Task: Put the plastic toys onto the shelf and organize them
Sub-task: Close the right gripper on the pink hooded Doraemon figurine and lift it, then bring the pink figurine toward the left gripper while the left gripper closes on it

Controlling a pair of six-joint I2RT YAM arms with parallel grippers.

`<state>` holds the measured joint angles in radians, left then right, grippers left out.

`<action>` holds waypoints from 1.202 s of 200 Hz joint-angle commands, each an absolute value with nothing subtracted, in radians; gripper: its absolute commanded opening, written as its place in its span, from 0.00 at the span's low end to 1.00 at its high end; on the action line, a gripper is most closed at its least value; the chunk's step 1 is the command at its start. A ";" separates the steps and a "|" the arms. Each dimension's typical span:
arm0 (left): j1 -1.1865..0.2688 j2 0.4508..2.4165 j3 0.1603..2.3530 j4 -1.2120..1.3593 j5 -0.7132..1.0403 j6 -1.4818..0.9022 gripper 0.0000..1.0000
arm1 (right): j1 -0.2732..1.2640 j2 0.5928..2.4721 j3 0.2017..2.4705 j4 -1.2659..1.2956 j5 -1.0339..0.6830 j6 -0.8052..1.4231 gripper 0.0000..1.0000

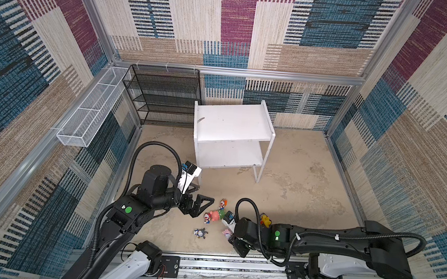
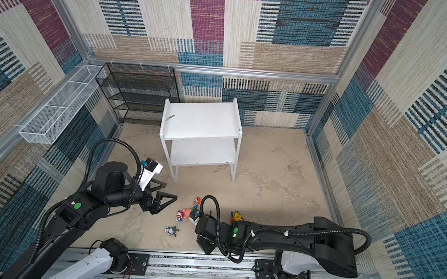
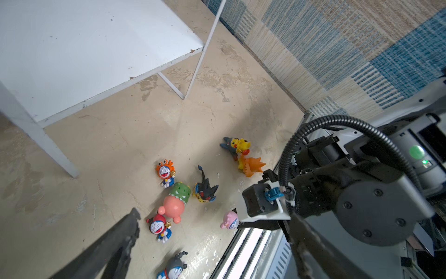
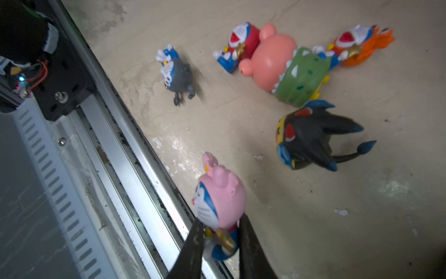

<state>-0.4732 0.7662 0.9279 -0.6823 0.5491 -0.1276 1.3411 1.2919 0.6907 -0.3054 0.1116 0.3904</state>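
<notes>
The white shelf point(image 1: 231, 124) point(image 2: 202, 122) stands at the back with both boards bare. Toys lie on the floor in front of it: a pink-and-green one point(image 1: 217, 214) point(image 3: 177, 201), tiny orange-hooded point(image 3: 166, 172), red-hooded point(image 3: 159, 225) and grey point(image 1: 200, 233) ones, and yellow ones with black point(image 4: 306, 140), blue point(image 3: 235, 144) and orange point(image 3: 249, 165) hoods. My right gripper point(image 4: 220, 221) is shut on the tiny pink-hooded toy point(image 4: 218, 193) point(image 3: 229, 219) by the front rail. My left gripper point(image 1: 206, 194) point(image 3: 216, 216) hangs open and holds nothing, left of the toys.
A black mesh rack point(image 1: 163, 94) stands at the back left, and a white wire basket point(image 1: 91, 108) hangs on the left wall. An aluminium rail point(image 1: 221, 262) runs along the front edge. Carpeted walls close in the back, left and right.
</notes>
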 commanded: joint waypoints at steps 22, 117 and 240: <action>-0.474 0.759 0.948 -0.638 0.705 -0.078 0.99 | 1.273 1.155 0.668 -0.088 0.157 0.391 0.15; -0.515 0.760 0.896 -0.518 0.713 -0.153 0.82 | 1.181 0.977 0.560 0.283 -0.044 0.421 0.16; -0.725 0.804 0.827 -0.373 0.588 -0.231 0.43 | 1.182 0.960 0.466 0.444 -0.095 0.474 0.16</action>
<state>-0.7170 0.8036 0.8196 -0.4061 0.6212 -0.2253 1.1805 0.9554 0.4721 0.3813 -0.0711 0.4667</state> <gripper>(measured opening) 0.428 0.227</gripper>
